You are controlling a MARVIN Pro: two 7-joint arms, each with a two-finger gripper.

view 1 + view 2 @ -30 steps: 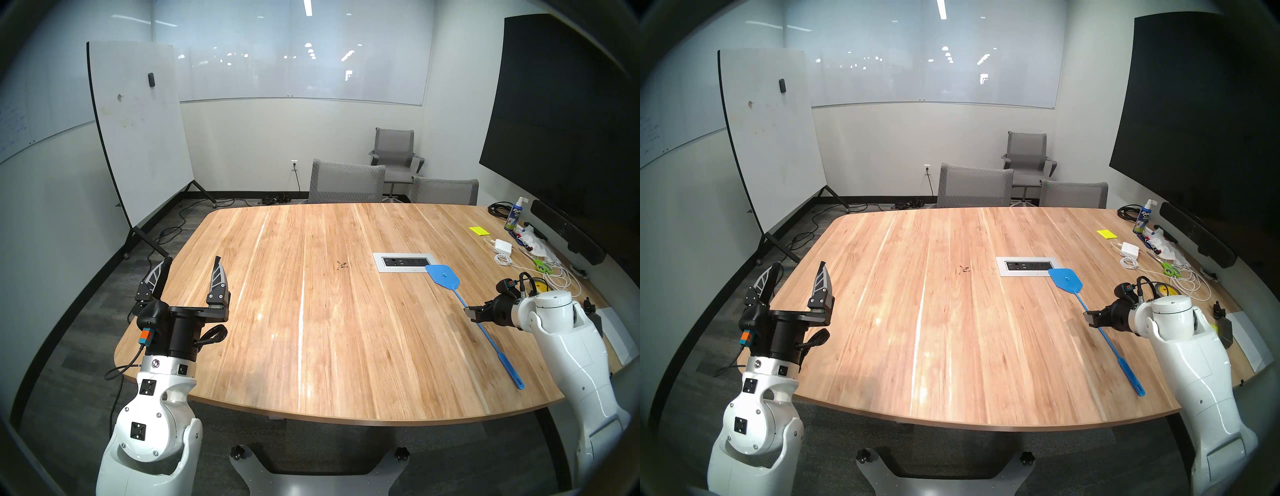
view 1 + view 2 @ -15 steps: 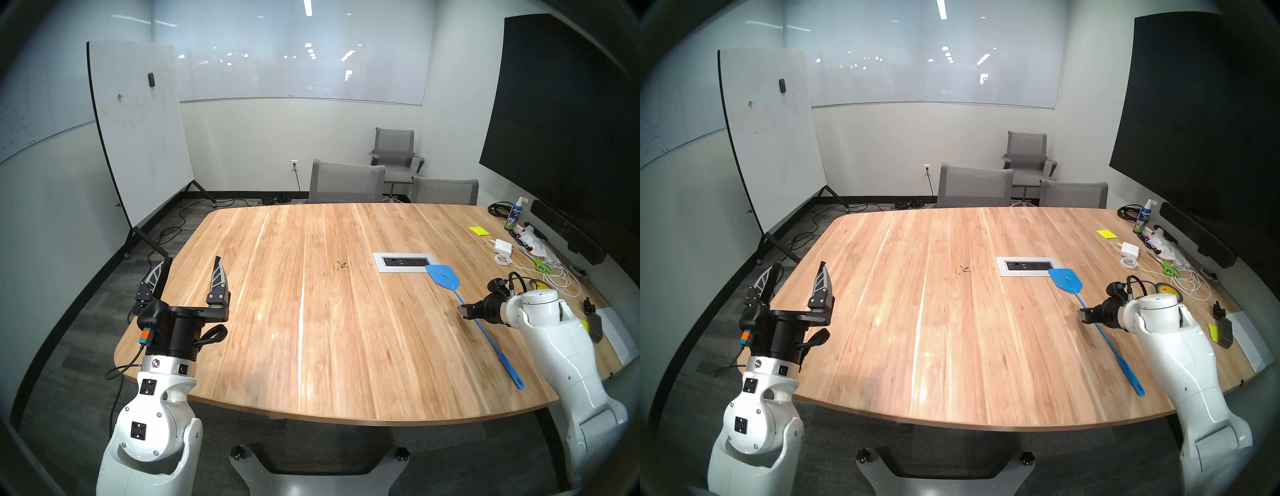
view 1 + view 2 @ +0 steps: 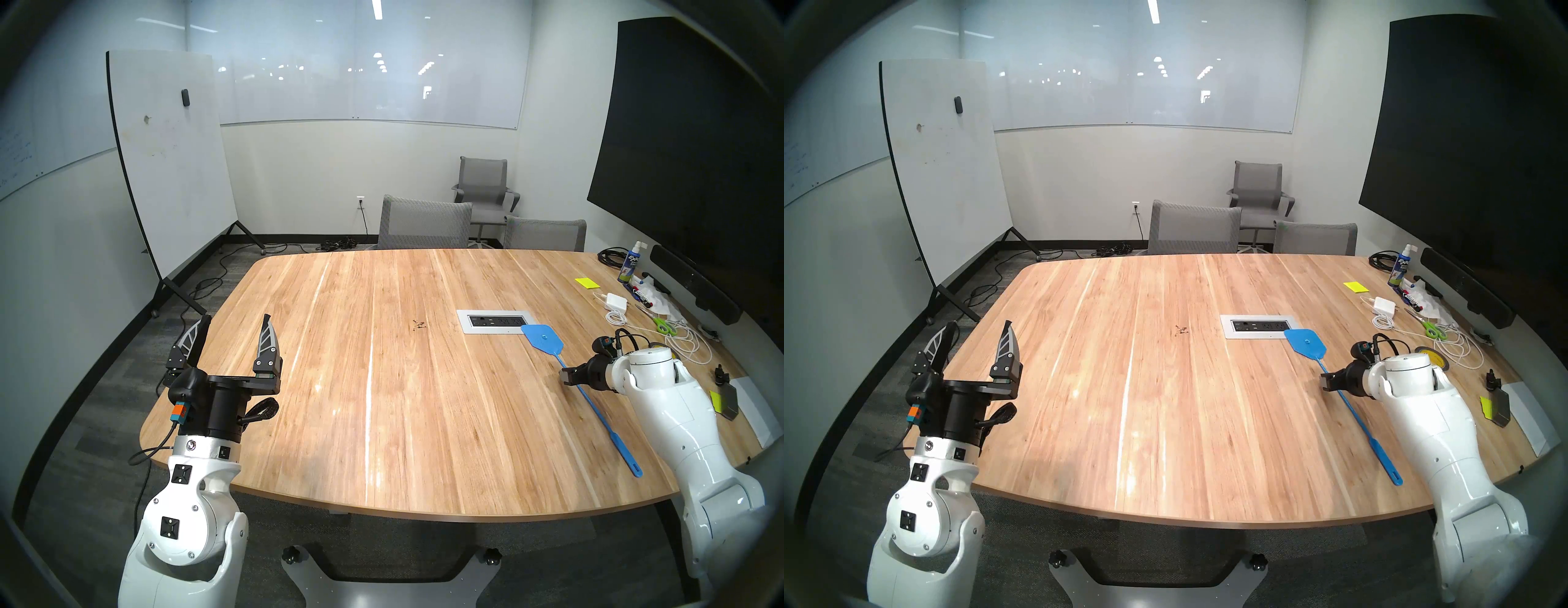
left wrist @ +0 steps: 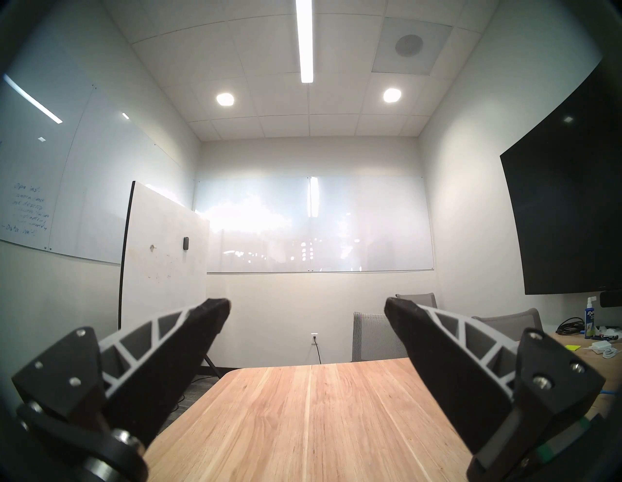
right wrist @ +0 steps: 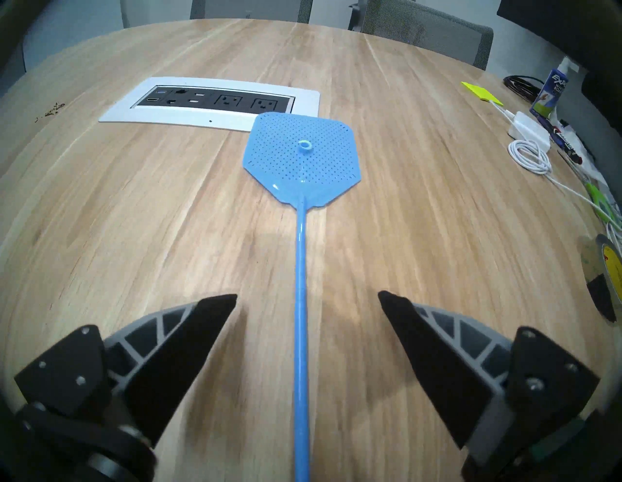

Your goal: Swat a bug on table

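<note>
- The bug (image 3: 420, 325) lies mid-frame on the table (image 3: 382, 424), left of the outlet panel (image 3: 494, 321).
- The blue fly swatter (image 3: 581, 384) lies right of centre, its head overlapping the panel's corner.
- The right gripper (image 5: 307, 296) is spread open astride the handle.
- The left gripper (image 3: 237, 322) is open and empty at lower left.
- Cables (image 3: 679, 339), scissors (image 3: 664, 326) and a charger (image 3: 616, 302) clutter the right edge.

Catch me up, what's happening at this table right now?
The right gripper is open and straddles the thin handle of the blue fly swatter, which lies flat on the table; it has not closed on it yet. The swatter's head lies by the outlet panel. The bug sits untouched to the left of that panel. The left gripper hangs open over the table's left edge, holding nothing.
</note>
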